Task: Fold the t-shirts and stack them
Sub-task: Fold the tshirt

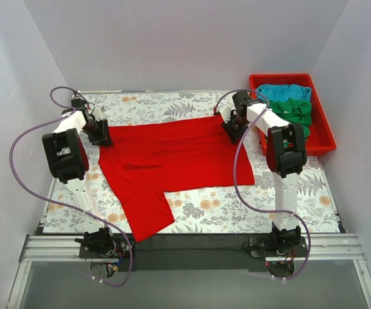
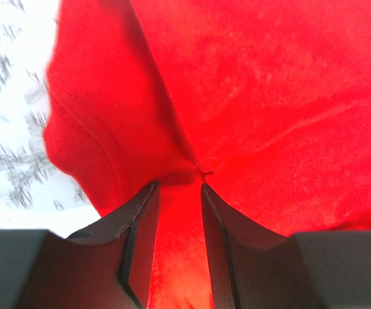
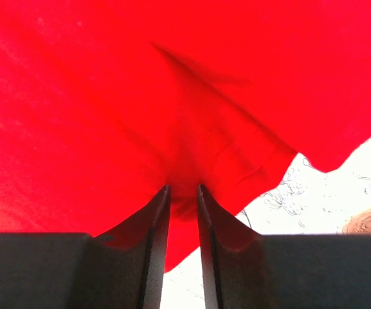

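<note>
The red t-shirt lies spread on the floral table, with one part hanging toward the near left. My left gripper is at its far left corner and my right gripper at its far right corner. In the left wrist view the left gripper is part open at a fold of red t-shirt cloth. The right wrist view shows the right gripper part open at the edge of the red t-shirt. The green t-shirt and the turquoise t-shirt lie crumpled in the tray.
A rigid red plastic tray stands at the far right of the table, close behind the right arm. The floral tablecloth shows around the shirt. White walls close in the table on the left, back and right.
</note>
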`<state>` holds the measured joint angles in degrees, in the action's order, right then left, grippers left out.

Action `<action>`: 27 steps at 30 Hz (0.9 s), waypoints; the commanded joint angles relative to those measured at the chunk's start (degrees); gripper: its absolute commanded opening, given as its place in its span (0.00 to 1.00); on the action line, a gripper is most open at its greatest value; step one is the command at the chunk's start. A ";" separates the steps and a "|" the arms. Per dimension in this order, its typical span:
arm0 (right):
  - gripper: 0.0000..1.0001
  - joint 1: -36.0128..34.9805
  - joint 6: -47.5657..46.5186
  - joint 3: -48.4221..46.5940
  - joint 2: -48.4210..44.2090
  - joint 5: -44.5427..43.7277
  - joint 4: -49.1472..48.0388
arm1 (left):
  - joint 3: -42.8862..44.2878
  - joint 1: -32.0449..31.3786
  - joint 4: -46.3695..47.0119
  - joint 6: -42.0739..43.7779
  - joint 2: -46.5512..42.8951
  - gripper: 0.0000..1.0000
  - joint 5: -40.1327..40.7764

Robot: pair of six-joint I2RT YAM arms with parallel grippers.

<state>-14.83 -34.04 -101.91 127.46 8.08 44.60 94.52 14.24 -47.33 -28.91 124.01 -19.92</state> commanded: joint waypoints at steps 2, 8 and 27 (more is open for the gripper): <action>0.32 0.94 0.20 0.57 -0.96 4.47 0.48 | 3.21 0.70 1.28 1.57 -0.33 0.33 -0.81; 0.34 0.06 1.26 -0.66 -6.96 10.21 0.93 | 5.23 0.61 1.28 -1.67 -3.94 0.33 -7.06; 0.25 1.30 3.19 -11.91 7.80 -3.94 -1.97 | 9.19 0.96 9.19 -7.66 6.24 0.27 2.95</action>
<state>-13.78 -31.29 -112.53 133.69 7.46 44.38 102.50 14.59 -39.79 -36.18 129.88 -21.71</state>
